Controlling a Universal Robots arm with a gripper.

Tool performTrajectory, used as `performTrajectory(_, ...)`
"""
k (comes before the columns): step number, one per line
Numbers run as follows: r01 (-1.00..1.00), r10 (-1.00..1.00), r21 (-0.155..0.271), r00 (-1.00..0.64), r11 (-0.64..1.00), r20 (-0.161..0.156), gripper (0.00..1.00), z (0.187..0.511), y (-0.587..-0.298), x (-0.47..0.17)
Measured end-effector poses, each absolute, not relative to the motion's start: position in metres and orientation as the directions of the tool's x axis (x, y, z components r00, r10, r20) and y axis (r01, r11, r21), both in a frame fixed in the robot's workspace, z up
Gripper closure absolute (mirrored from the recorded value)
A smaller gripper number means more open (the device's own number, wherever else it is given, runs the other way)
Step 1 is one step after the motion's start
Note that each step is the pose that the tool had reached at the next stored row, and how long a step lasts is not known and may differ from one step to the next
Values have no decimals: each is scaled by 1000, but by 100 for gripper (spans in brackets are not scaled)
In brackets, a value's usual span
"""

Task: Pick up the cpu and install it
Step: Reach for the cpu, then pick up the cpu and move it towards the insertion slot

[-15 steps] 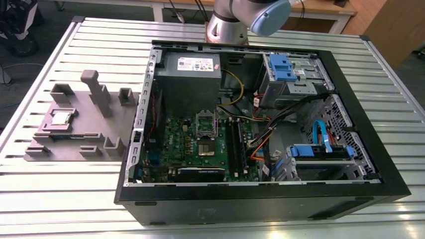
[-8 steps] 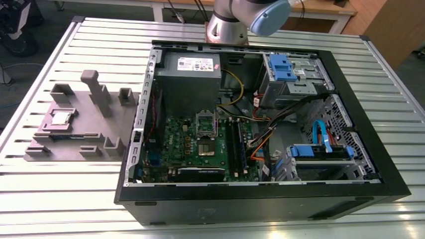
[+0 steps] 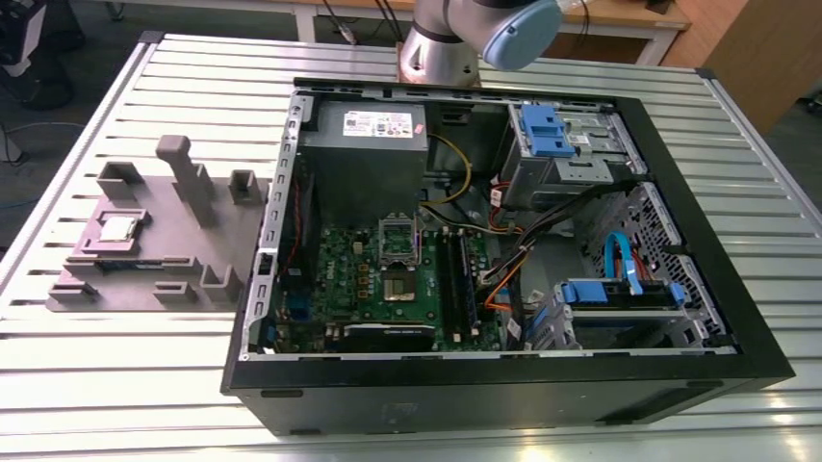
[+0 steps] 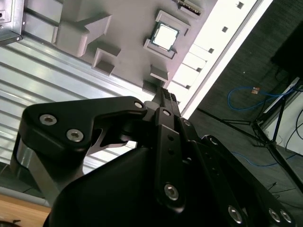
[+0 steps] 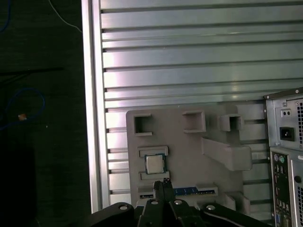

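On the tray (image 5: 187,161), shiny square cpu (image 5: 153,164)

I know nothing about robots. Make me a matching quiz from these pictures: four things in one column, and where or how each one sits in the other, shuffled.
Things:
1. cpu
2. tray
3. computer case
4. socket

Descriptions:
A. black, lying open on the slatted table
B. on the green board inside the case
C. shiny silver square, resting in the tray
D. mauve-grey, with upright blocks

Pairs: 1-C, 2-D, 3-A, 4-B
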State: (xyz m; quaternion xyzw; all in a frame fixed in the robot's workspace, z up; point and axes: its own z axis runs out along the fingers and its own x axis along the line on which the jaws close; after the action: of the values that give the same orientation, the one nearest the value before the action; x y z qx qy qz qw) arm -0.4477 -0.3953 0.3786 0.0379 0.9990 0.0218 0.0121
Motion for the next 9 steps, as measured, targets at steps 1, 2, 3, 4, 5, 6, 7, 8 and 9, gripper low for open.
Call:
performTrajectory(1, 75, 76, 45, -997, 996, -22, 90, 379, -395, -448)
performTrajectory(2, 75, 76, 45, -997, 996, -23, 90, 379, -395, -449)
performTrajectory(3, 75, 76, 45, -997, 996, -23, 90, 378, -395, -451)
performTrajectory(4, 75, 76, 45, -997, 996, -23, 90, 378, -395, -451)
performTrajectory(5, 75, 76, 45, -997, 996, -23, 90, 378, -395, -451)
performTrajectory(6, 75, 76, 45, -997, 996, -22, 90, 379, -395, -451)
performTrajectory(7, 75, 76, 45, -997, 996, -22, 90, 379, -395, -451)
performTrajectory(8, 75, 76, 45, -997, 996, -23, 90, 378, -395, -451)
performTrajectory(9, 75, 76, 45, -997, 996, -22, 90, 379, -395, -451)
